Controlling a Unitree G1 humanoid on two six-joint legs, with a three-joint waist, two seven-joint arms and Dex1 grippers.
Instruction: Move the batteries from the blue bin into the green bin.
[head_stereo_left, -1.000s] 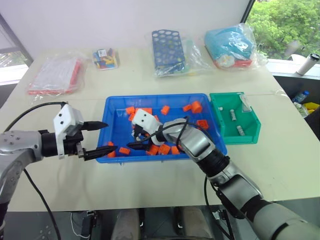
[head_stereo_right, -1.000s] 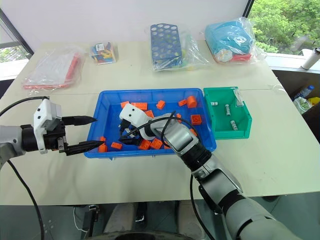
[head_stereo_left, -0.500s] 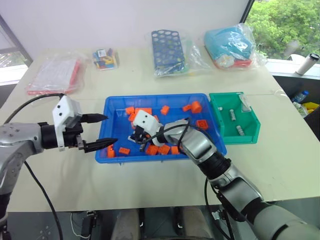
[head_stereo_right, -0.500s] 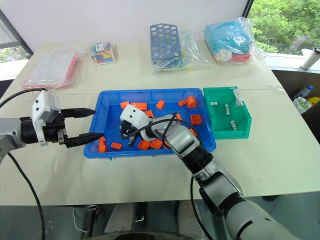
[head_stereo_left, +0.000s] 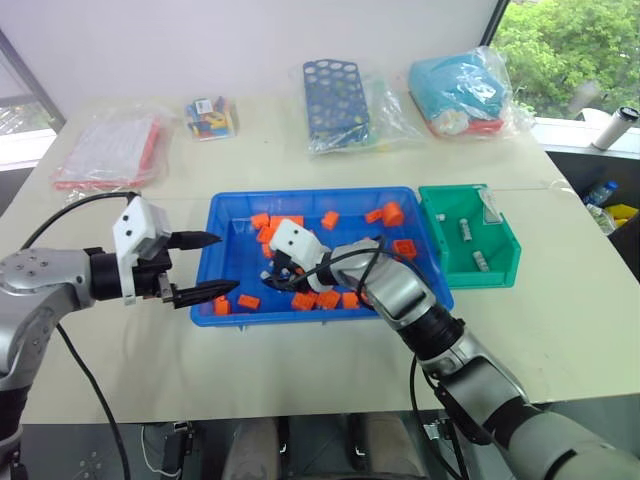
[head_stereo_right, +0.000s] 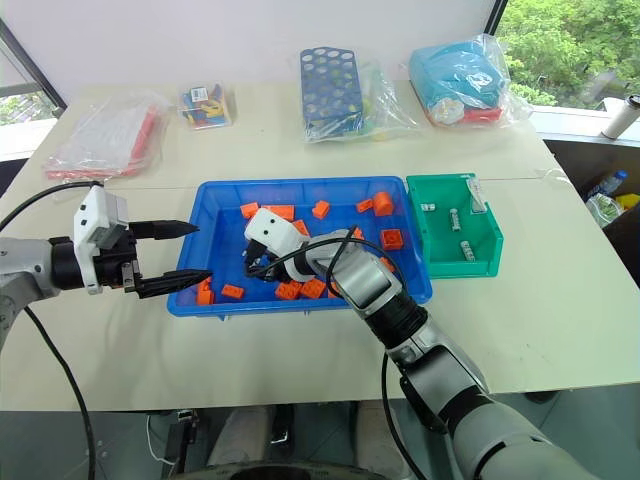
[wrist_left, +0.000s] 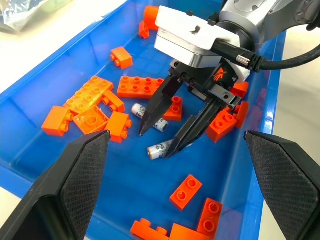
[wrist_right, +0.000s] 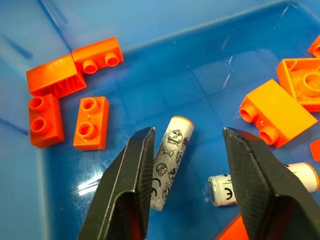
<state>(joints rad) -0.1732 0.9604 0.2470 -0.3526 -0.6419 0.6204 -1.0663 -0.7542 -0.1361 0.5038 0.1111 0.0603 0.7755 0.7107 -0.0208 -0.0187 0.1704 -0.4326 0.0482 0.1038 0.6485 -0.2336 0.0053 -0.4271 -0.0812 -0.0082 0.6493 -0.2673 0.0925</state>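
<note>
Two batteries (wrist_right: 171, 162) lie on the blue bin (head_stereo_left: 225, 225) floor under your right gripper (wrist_right: 187, 165): one between its parted fingers, unheld, one just beside. Your left gripper (head_stereo_left: 210, 265) hovers wide at the bin's rim.

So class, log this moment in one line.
right gripper: open, straddling battery | left gripper: open, idle | blue bin: two batteries left

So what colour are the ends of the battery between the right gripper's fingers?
Orange, on the battery; it shows best in the right wrist view.
</note>
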